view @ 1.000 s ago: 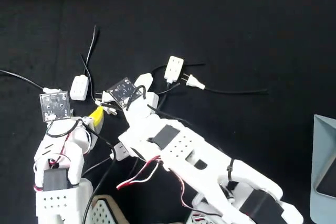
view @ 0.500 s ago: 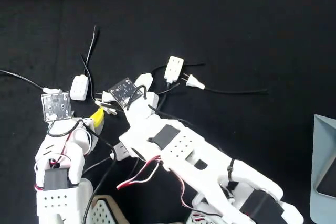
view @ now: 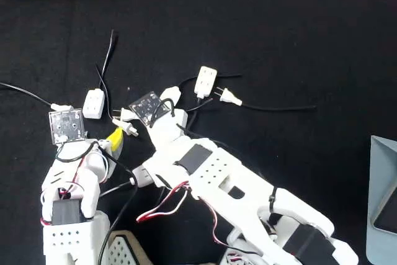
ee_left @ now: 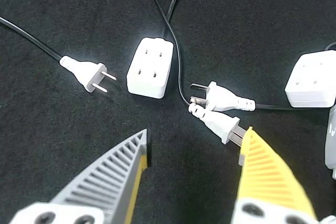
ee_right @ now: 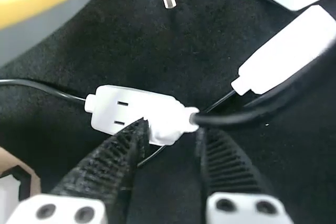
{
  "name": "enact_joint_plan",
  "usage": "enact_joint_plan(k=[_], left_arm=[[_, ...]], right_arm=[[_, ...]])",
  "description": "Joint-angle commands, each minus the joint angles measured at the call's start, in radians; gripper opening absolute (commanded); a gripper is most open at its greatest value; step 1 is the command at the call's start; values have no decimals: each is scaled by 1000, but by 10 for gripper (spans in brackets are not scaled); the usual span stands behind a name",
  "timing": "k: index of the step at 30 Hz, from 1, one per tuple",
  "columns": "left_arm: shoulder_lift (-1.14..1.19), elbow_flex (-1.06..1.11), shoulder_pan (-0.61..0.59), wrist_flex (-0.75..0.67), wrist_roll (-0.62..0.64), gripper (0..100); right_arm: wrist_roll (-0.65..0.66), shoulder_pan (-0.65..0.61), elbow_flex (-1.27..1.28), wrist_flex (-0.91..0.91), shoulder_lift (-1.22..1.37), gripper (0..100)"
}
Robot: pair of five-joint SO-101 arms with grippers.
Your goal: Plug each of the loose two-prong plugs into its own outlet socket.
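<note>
Left jaws: wide apart and holding nothing, low over the black worktop, with the grey finger on one side and the yellow finger on the other.

Right jaws: part open around the plug at the end of the two-slot socket away from its cord. My black fingers stand apart on either side of the plug, and the socket's slotted face stays clear of them.

Two-slot socket, place: on the worktop under my right arm, between my two arms.

Four-slot socket: flat on the worktop ahead of my left jaws, slots facing up.

Lone plug: just beside the four-slot socket, prongs turned toward it but not touching.

Upper plug: on the other side of that socket, near it, prongs toward it.

Lower plug: lies against the upper plug, touching it. Its prongs meet the tip of my yellow finger.

Far socket: beyond my right arm, flat on the worktop.

Fourth plug: just beside the far socket, prongs aimed at it but apart, its black cord trailing away across the worktop.

Grey tray: at the worktop's edge, well apart from the plugs and sockets.
</note>
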Motion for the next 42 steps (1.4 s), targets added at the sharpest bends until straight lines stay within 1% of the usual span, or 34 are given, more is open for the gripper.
enact_joint_plan(k=[1,7,12,15,20,25,28,32,36,42], left_arm=[[-8,-12,-2,-23,9,283],[-8,-12,-2,-21,9,283],[-8,-12,-2,-20,9,283],[-8,-12,-2,-20,9,283],[-8,-12,-10,-21,9,281],[-8,-12,-12,-23,9,279],[-8,-12,-12,-23,9,279],[-8,-12,-13,-23,9,279],[-9,-13,-50,-23,9,279],[-9,-12,-47,-23,9,279]], right_arm=[[-15,-14,-42,-54,-27,93],[-18,-12,-25,-81,-27,93],[-72,-9,-28,-81,-27,93],[-106,23,-44,-81,-27,96],[-110,41,-77,-75,-27,153],[-107,40,-170,-72,-4,152],[-103,38,-257,-51,97,152],[-103,40,-427,20,300,153],[-100,41,-584,74,479,152],[-97,71,-796,181,667,152]])
